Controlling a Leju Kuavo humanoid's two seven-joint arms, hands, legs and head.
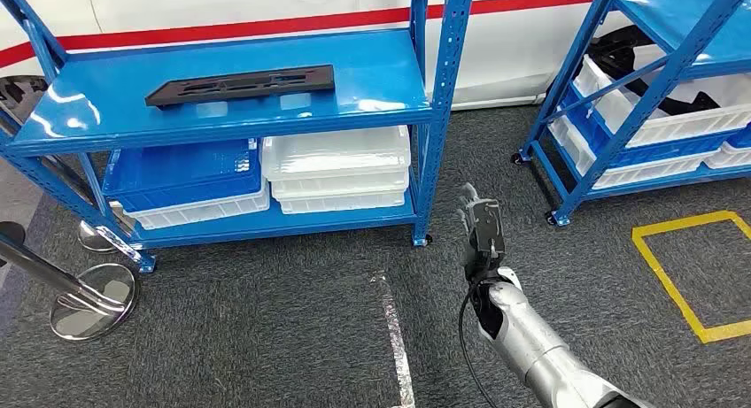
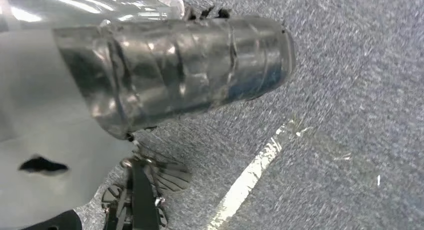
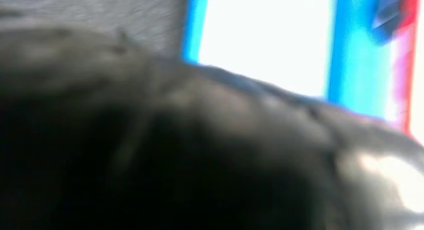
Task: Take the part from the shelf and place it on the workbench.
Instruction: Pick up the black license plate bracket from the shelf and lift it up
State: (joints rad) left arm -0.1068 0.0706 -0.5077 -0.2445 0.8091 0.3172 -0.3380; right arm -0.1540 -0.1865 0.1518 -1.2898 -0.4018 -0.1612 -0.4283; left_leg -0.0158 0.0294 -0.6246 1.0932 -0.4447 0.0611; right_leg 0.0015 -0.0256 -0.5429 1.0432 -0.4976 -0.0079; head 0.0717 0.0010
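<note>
The black part lies flat on the blue shelf, at eleven o'clock. The right hand is raised at five o'clock, holding nothing; its finger spread is unclear.

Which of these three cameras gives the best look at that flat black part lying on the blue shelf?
The head view: the black part lies whole on the top of the blue shelf. The left wrist view looks at carpet; the right wrist view is a dark blur.

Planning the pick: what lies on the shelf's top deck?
One flat black part lies on the blue shelf. White bins sit on the deck below; their contents are hidden.
</note>
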